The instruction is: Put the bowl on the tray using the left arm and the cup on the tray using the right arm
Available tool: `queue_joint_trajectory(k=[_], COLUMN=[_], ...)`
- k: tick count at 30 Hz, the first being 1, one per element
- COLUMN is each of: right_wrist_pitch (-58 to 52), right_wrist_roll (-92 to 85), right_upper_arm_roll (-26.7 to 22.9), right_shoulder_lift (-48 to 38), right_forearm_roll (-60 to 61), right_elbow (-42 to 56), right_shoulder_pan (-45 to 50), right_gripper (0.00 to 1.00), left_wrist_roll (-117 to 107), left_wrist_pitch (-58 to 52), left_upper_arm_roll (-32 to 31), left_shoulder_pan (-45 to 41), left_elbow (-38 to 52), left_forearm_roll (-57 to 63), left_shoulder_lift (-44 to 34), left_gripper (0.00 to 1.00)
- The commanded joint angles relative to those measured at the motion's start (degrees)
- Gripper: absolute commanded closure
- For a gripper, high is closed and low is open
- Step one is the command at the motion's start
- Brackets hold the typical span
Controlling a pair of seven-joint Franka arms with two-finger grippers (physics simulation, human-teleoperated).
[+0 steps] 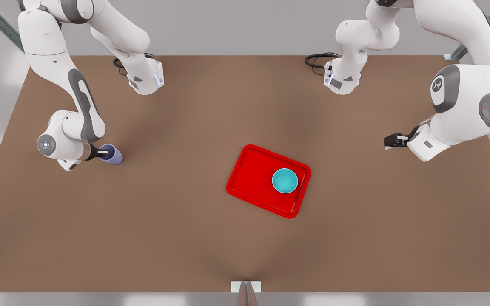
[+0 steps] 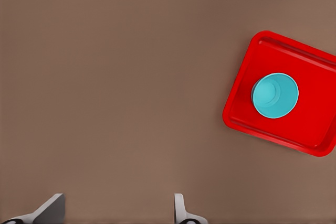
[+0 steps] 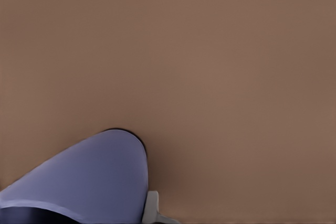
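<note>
The teal bowl [image 1: 285, 180] sits upright on the red tray [image 1: 249, 170] near the table's middle; the left wrist view shows the same bowl [image 2: 275, 95] and tray [image 2: 315, 72] from closer up. My left gripper [image 1: 391, 141] hovers open and holds nothing at the front view's right, away from the tray, its fingers [image 2: 181, 209] spread wide. At the front view's left, my right gripper [image 1: 103, 153] is shut on the lavender cup [image 1: 114, 155] at its rim. Close up, the cup [image 3: 94, 177] lies against one white finger [image 3: 152, 208].
The brown table [image 1: 185, 238] stretches wide around the tray. Black cables [image 1: 319, 59] lie by the arm bases at the back edge. A small white bracket [image 1: 245, 287] sits at the front edge.
</note>
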Motion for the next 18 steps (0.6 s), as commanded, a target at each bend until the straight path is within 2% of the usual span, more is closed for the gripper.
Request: queue_joint_trajectory(k=[1, 9, 18], right_wrist_pitch=[0.00, -3.96, -13.45], right_wrist_roll=[0.05, 1.55, 5.24], right_upper_arm_roll=[0.01, 0.54, 1.77], right_shoulder_lift=[0.00, -1.67, -1.85], right_forearm_roll=[-0.15, 0.03, 5.03], right_elbow=[0.06, 1.29, 12.54], right_shoulder_pan=[0.02, 0.98, 9.07], right_gripper=[0.79, 0.79, 0.79], left_wrist_roll=[0.00, 0.00, -0.09], left_wrist_pitch=[0.00, -0.44, -0.53], left_upper_arm_roll=[0.00, 0.00, 0.00], left_shoulder_pan=[-0.02, -0.02, -0.02], left_elbow=[0.00, 0.00, 0.00], left_forearm_roll=[0.01, 0.01, 0.01], left_shoulder_lift=[0.00, 0.00, 0.08], left_gripper=[0.00, 0.00, 0.00])
